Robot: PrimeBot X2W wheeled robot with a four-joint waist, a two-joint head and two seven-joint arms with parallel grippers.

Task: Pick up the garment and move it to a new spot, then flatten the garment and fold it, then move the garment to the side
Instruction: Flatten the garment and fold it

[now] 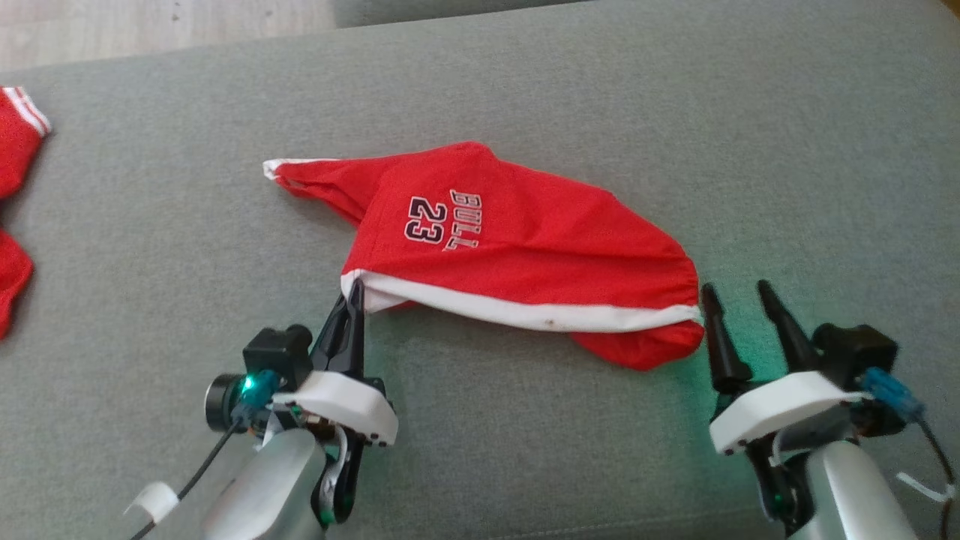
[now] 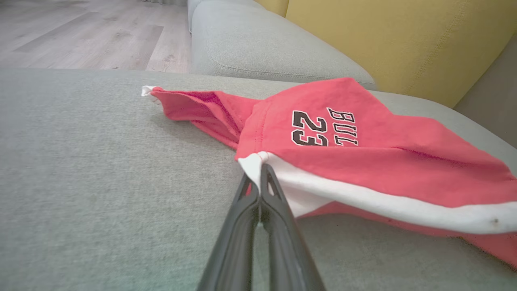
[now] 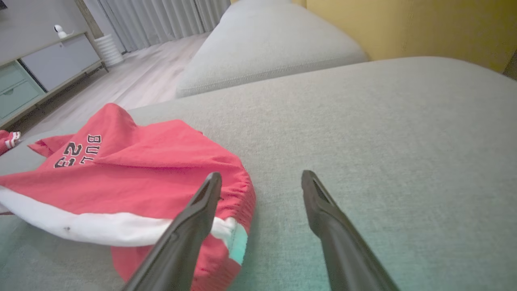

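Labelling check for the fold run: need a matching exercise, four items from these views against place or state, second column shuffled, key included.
1. left gripper
2. right gripper
3. red fabric garment with white trim and 23 print
4. second red cloth with white stripes

A. open, beside the garment's gathered end
B. on the grey sofa cushion, at the head view's left edge
C. shut on the garment's white trim corner
D. crumpled mid-cushion

Pairs: 1-C, 2-A, 3-D, 4-B
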